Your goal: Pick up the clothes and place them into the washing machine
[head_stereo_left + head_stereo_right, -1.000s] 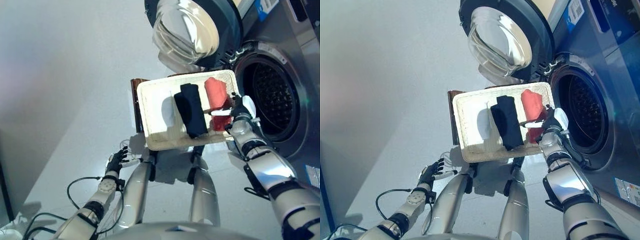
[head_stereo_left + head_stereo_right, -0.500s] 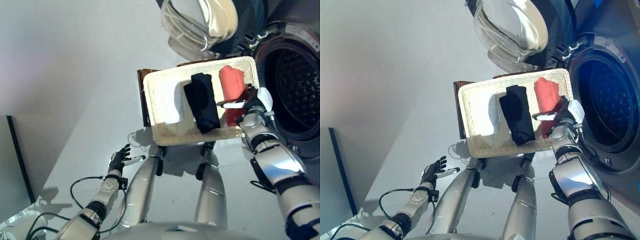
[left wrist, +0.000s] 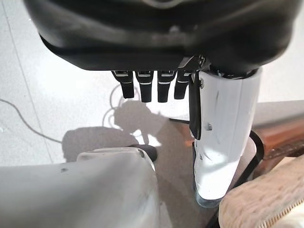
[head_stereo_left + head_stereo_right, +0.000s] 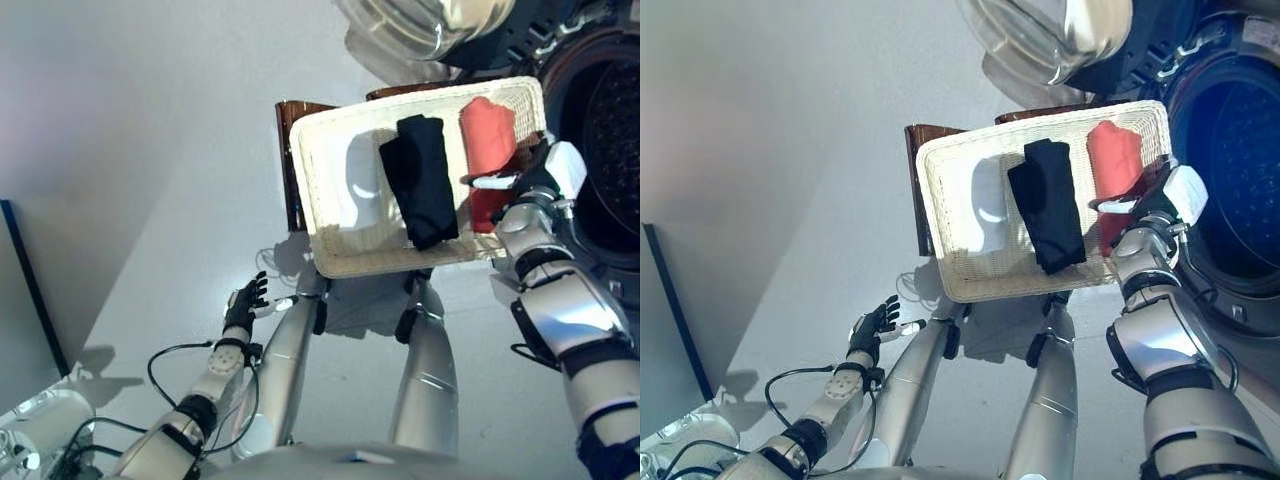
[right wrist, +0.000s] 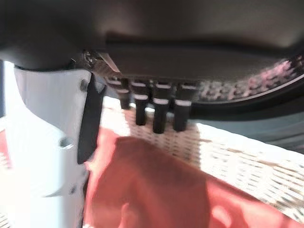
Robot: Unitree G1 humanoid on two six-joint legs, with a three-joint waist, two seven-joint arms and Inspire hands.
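Note:
The shallow wicker basket (image 4: 303,175) rests on the dark brown box (image 4: 290,150) beside the washing machine. In it lie a white cloth (image 4: 362,185), a black cloth (image 4: 425,180) and a red cloth (image 4: 487,135). My right hand (image 4: 545,175) is at the basket's right end, over the red cloth (image 5: 156,190). Its fingers (image 5: 159,114) are straight and its white-covered thumb lies on the cloth. My left hand (image 4: 243,305) hangs low near the floor, open and empty, with straight fingers (image 3: 149,88).
The washing machine's open drum (image 4: 610,150) is just right of the basket. Its glass door (image 4: 430,20) hangs open above the basket's far edge. A dark panel (image 4: 20,280) stands at the far left, with a white object (image 4: 40,430) on the floor below it.
The whole picture has shifted, so the camera has moved. My right hand stays at the red cloth in the basket. My left hand keeps its pose.

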